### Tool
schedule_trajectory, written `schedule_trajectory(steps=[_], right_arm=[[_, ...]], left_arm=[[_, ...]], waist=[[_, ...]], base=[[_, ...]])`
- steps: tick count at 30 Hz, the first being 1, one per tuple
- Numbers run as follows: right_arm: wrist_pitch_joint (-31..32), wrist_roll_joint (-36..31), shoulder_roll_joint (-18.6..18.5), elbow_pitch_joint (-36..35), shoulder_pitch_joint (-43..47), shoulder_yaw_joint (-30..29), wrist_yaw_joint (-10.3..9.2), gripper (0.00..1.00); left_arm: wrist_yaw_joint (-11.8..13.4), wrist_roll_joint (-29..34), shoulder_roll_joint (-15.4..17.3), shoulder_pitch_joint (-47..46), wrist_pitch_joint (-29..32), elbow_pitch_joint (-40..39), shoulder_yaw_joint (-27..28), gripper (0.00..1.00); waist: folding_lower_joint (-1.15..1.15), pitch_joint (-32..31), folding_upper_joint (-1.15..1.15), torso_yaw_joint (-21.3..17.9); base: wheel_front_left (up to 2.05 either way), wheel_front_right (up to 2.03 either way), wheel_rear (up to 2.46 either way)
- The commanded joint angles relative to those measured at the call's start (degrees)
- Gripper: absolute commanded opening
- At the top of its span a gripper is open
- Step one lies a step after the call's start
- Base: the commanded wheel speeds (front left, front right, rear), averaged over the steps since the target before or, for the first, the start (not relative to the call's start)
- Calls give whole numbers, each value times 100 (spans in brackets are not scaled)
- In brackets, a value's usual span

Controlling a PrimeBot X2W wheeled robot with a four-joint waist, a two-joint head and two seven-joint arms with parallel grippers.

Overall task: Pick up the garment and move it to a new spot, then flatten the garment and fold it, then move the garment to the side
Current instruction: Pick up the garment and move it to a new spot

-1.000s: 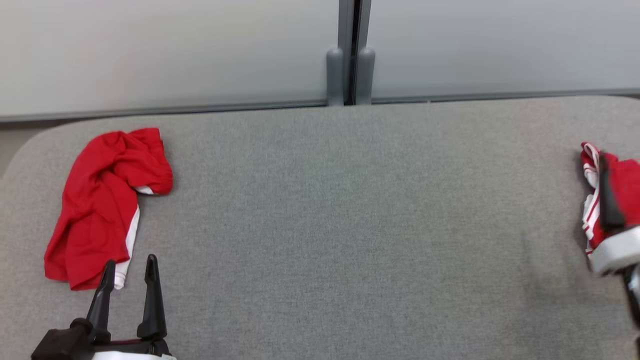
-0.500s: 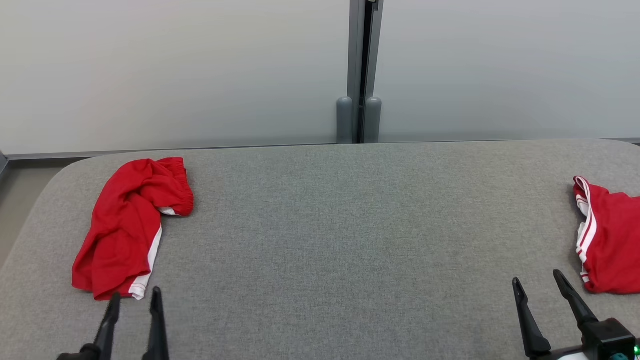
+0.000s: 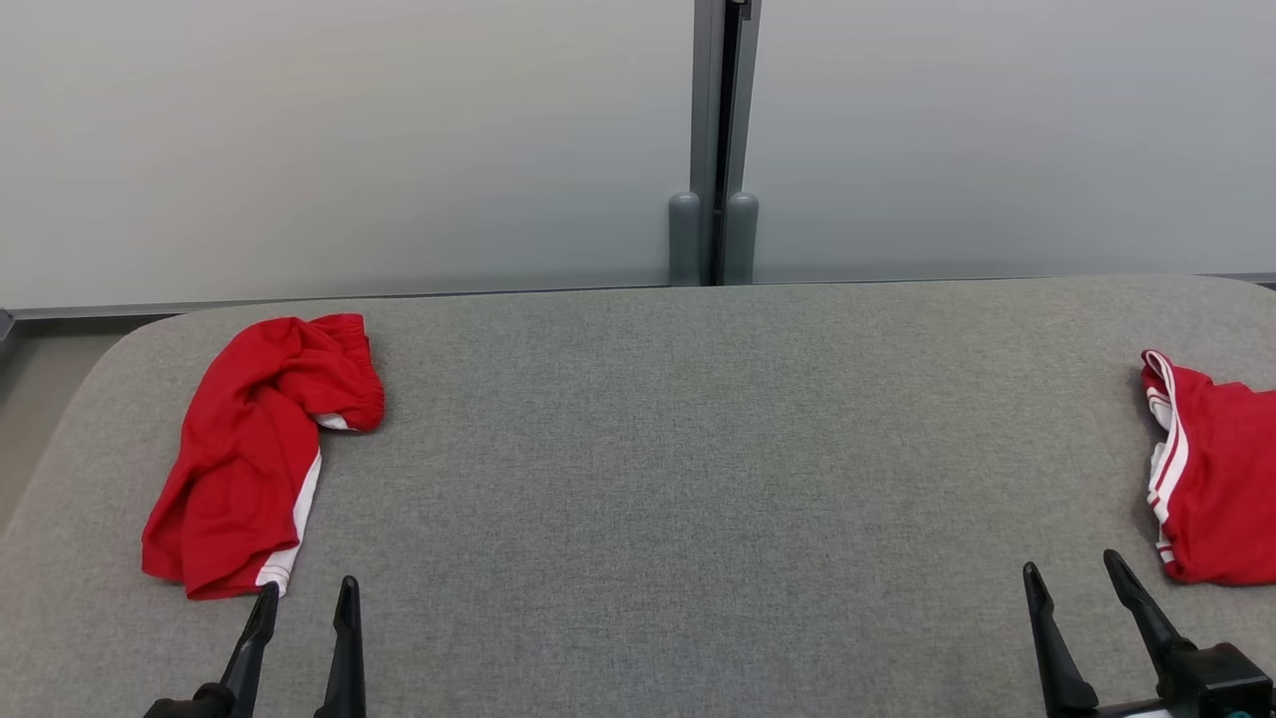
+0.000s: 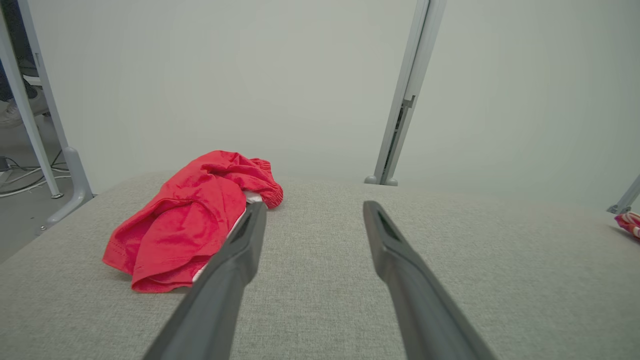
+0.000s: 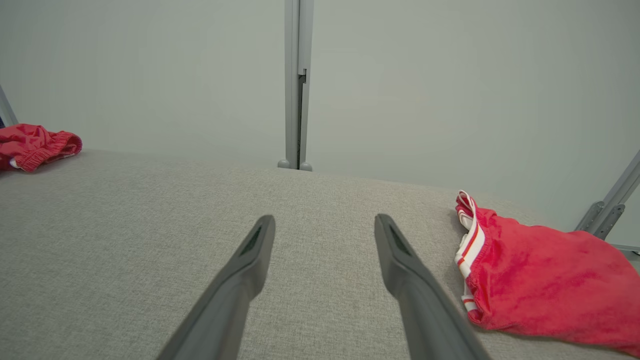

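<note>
Crumpled red garment (image 3: 254,454): at the left of the head view, on the grey padded surface (image 3: 698,479), well apart from the folded red garment (image 3: 1211,479) at the right edge.

Handling, as judged: light, soft and limp. Likely to sag and drape when lifted. Not fragile, and unlikely to slide freely on the fabric top.

Pinch at the gathered waistband in the upper part of the heap, or at the hem nearest the bottom of the frame. Avoid taking several layers at once.

Appearance: bright red, with a white side panel along the right edge, an elastic band bunched at top, and deep folds throughout.

Left gripper (image 3: 309,585): fingers apart, empty, just below the heap's lower hem.

Right gripper (image 3: 1070,561): fingers apart, empty, near the folded piece.
</note>
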Motion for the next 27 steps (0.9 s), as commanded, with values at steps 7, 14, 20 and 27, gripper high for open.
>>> schedule_trajectory(steps=[7,14,20,27], right_arm=[[-29,188,-14,33,98,66,-4,100],[-29,402,-14,115,122,283,-3,100],[-29,549,-18,207,45,536,-4,100],[-29,478,-21,265,78,535,-4,100]], left_arm=[[-53,68,24,-114,3,64,-63,100],[-63,109,25,38,3,49,26,100],[-65,90,21,235,3,-9,179,100],[-71,-412,20,112,3,-6,164,100]], waist=[[0,-103,0,584],[0,-250,0,1422],[0,-313,0,1943],[0,-174,0,1997]], base=[[0,0,0],[0,0,0],[0,0,0],[0,0,0]])
